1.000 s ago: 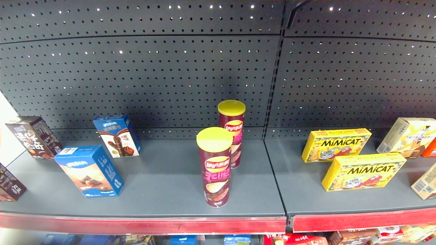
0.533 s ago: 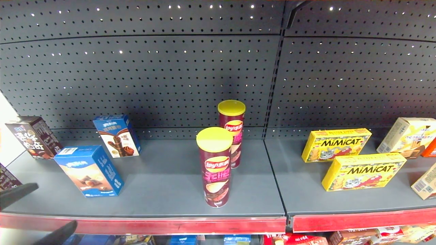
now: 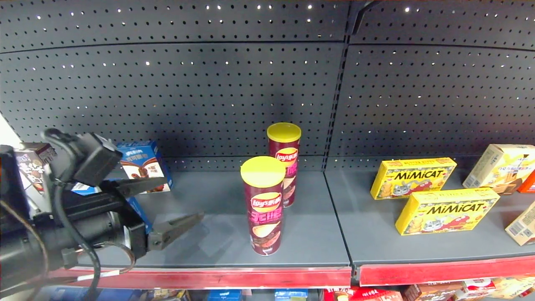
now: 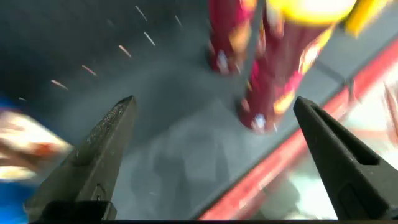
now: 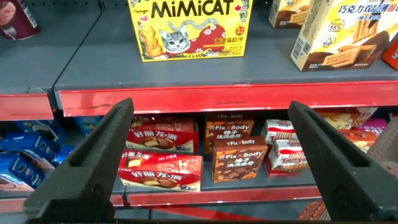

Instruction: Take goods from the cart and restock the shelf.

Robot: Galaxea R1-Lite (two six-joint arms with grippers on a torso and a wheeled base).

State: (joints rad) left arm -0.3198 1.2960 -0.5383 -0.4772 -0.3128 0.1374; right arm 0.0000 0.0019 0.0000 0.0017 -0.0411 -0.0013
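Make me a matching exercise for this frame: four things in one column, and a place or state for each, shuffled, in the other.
1. left gripper
2. front chip can
3. rear chip can
4. front yellow box

A. farthest right of these
B. upright, behind its twin
C. open, empty
D. upright, in front of its twin

Pairs: 1-C, 2-D, 3-B, 4-A.

I count two cans, two yellow boxes, two blue boxes, two cream boxes and one brown box.
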